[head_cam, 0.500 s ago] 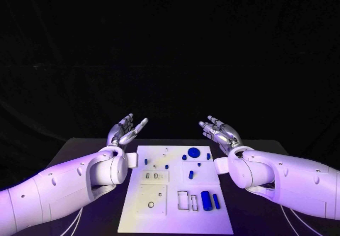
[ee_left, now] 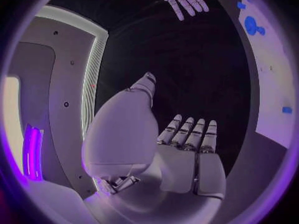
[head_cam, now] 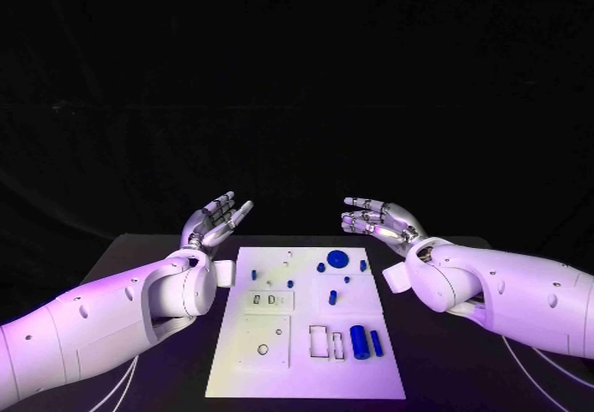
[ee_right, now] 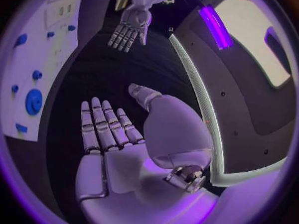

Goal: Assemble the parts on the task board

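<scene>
**Both hands raised and empty above the far end of the board**

The white rectangular task board (head_cam: 310, 378) lies in the middle of the black table (head_cam: 136, 257), its long sides running from the near edge toward the far edge. The small blue parts rest on it. A round blue disc (head_cam: 336, 257) sits near the board's far edge, with a few small blue pegs (head_cam: 321, 267) around it. A short blue pin (head_cam: 332, 298) lies near the board's middle. By the near right corner, a thick blue cylinder (head_cam: 358, 342) lies beside a thinner blue bar (head_cam: 375, 343), both lengthwise along the board, just right of some rectangular recesses (head_cam: 319, 342).

The left silver hand (head_cam: 215, 221) is held up beyond the board's far left corner, fingers straight, apart and empty, touching nothing; the left wrist view shows the same flat, spread palm. The right silver hand (head_cam: 378, 221) is raised beyond the far right corner, fingers loosely bent but separated, holding nothing; its wrist view shows the fingers extended side by side. Both hands are well apart from the parts.
</scene>
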### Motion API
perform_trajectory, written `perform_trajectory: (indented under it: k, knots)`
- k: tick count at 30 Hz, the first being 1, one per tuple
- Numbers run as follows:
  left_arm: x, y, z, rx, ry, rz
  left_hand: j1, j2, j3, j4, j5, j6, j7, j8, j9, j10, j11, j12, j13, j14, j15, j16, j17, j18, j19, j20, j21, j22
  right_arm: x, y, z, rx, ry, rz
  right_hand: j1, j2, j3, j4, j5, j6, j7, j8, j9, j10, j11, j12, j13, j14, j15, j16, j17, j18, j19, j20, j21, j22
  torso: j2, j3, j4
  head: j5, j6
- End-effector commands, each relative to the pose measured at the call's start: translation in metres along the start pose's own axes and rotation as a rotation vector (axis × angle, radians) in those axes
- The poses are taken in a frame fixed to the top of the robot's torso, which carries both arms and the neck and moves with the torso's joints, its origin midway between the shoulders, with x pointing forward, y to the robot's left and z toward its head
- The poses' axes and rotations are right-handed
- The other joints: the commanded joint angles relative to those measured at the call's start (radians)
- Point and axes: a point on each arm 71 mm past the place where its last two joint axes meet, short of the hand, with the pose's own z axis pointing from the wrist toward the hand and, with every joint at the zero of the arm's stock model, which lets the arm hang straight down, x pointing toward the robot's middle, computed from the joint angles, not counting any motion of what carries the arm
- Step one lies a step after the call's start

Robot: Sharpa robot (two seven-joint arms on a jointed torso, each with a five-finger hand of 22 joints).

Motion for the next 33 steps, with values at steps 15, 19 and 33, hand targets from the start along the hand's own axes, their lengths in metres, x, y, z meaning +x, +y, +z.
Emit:
perform_trajectory:
  k: [15, 19, 33]
  knots:
    - [0.004, -0.017, -0.024, -0.009, 0.167, -0.09, 0.049, 0.076, 0.114, -0.032, -0.025, 0.418, 0.119, 0.138, 0.087, 0.615, -0.012, 0.123, 0.035, 0.593, -0.091, 0.229, 0.119, 0.092, 0.588, -0.015, 0.248, 0.094, -0.011, 0.02, 0.006, -0.13, 0.157, -0.636, 0.047, -0.063, 0.089, -0.106, -0.007, 0.412, 0.078, 0.09, 0.059, 0.486, -0.097, -0.007, 0.004, 0.49, -0.13, 0.14, 0.07, 0.059, 0.4, -0.082, 0.285, 0.131, 0.061, -0.0095, 0.0154, -0.032, -0.012]
    - [0.008, -0.024, -0.03, -0.004, 0.21, -0.101, 0.073, 0.059, 0.17, -0.055, -0.026, 0.498, 0.091, 0.163, 0.1, 0.719, -0.044, 0.125, 0.029, 0.677, -0.122, 0.251, 0.141, 0.093, 0.659, -0.042, 0.275, 0.094, -0.011, 0.022, 0.01, -0.107, 0.191, -0.757, 0.039, -0.071, 0.068, -0.104, -0.014, 0.432, 0.067, 0.094, 0.06, 0.515, -0.108, -0.021, 0.004, 0.545, -0.148, 0.158, 0.094, 0.057, 0.43, -0.103, 0.348, 0.169, 0.08, -0.0157, 0.0206, -0.04, -0.018]
    - [0.019, -0.03, -0.038, -0.01, 0.273, -0.125, 0.062, 0.026, 0.222, -0.072, -0.029, 0.514, 0.087, 0.155, 0.098, 0.756, -0.05, 0.079, 0.028, 0.749, -0.141, 0.267, 0.171, 0.092, 0.727, -0.069, 0.31, 0.099, -0.004, 0.03, 0.03, -0.061, 0.263, -1.139, 0.008, -0.105, 0.027, -0.095, 0.033, 0.489, 0.021, 0.116, 0.096, 0.605, -0.161, -0.039, 0.048, 0.801, -0.221, 0.387, 0.299, 0.057, 0.563, -0.177, 0.589, 0.319, 0.127, -0.03, 0.0322, -0.046, -0.019]
